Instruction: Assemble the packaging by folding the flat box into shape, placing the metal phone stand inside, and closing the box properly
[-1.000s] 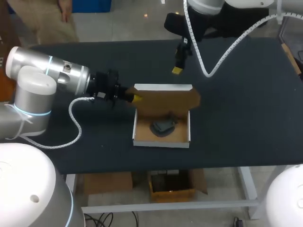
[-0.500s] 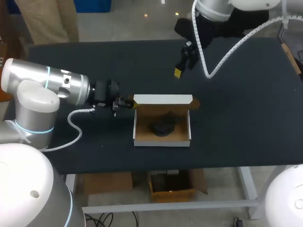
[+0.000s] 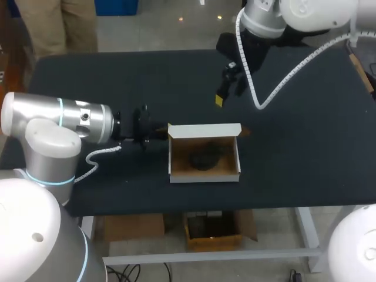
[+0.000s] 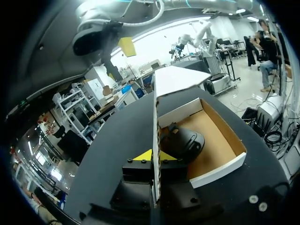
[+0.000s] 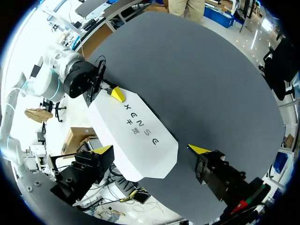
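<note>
From above, the lid has swung from leaning back to upright, so closing is underway, and the box sits by the table's front edge. Left wrist view: the left gripper pinches the lid's edge, with the phone stand inside the box. Right wrist view: the right gripper is spread wide, empty, above the lid.

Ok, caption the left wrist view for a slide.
Left gripper shut on the upright lid, phone stand lying inside the open box.

Black table, open white-and-brown box flat near its front edge.
</note>
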`<state>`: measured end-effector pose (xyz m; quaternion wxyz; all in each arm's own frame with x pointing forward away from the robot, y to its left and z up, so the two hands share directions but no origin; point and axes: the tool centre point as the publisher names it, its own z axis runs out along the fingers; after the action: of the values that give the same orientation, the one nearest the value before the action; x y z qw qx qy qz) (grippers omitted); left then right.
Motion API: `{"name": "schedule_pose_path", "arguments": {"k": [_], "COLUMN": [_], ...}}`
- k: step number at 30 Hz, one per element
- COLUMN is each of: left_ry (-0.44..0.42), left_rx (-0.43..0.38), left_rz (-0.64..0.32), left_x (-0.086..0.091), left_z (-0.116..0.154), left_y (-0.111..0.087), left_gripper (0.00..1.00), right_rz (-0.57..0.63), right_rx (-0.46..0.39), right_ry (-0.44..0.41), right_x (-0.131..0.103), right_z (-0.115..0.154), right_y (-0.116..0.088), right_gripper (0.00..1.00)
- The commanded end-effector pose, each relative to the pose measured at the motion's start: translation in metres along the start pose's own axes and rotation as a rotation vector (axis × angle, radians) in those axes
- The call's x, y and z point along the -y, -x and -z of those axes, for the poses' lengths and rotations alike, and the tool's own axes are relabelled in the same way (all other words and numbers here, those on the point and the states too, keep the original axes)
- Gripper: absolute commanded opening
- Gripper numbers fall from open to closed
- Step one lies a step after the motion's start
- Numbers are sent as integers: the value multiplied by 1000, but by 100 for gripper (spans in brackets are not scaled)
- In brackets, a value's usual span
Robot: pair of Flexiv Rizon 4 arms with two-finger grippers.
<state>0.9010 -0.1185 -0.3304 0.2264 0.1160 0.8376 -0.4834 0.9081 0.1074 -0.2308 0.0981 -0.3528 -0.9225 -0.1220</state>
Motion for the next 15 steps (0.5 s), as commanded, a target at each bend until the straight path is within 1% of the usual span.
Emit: {"name": "schedule_pose_path", "arguments": {"k": [1, 4, 5, 6, 7, 8, 9, 10, 11, 13, 14, 15], "left_ry": [-8, -2, -2, 0, -1, -3, -6, -7, -9, -18, -14, -13], "left_rx": [0, 6, 6, 9, 12, 13, 14, 15, 16, 17, 20, 21], "left_rz": [-20, -44, -45, -52, -61, -64, -72, -75, -79, -83, -89, -91], "left_x": [-4, -3, -3, -2, -2, -2, -2, -2, -2, -3, -4, -4], "left_z": [1, 2, 2, 2, 3, 3, 4, 4, 4, 4, 3, 2], "left_y": [-1, -1, -1, 0, 0, -1, -1, -1, -1, -1, 0, 0], "left_gripper": [0, 0, 0, 0, 0, 0, 0, 0, 0, 0, 0, 0], "right_rz": [0, 0, 2, -69, -111, -113, -164, -205, -214, -327, -345, -403], "right_rx": [0, 0, -30, -23, 2, -28, -45, -37, -59, -64, -62, -92], "right_ry": [2, 2, -1, -29, -34, -32, -37, -37, -38, -50, -58, -71], "right_x": [1, 1, -1, -3, -4, -2, 0, 2, 4, 9, 13, 16], "right_z": [1, 1, 2, 3, 2, 2, 2, 1, 1, 0, -1, -3], "right_y": [0, 0, -1, 0, 1, 0, 0, 2, 0, 1, 1, 1], "right_gripper": [100, 100, 100, 100, 100, 100, 100, 100, 100, 100, 100, 100]}}
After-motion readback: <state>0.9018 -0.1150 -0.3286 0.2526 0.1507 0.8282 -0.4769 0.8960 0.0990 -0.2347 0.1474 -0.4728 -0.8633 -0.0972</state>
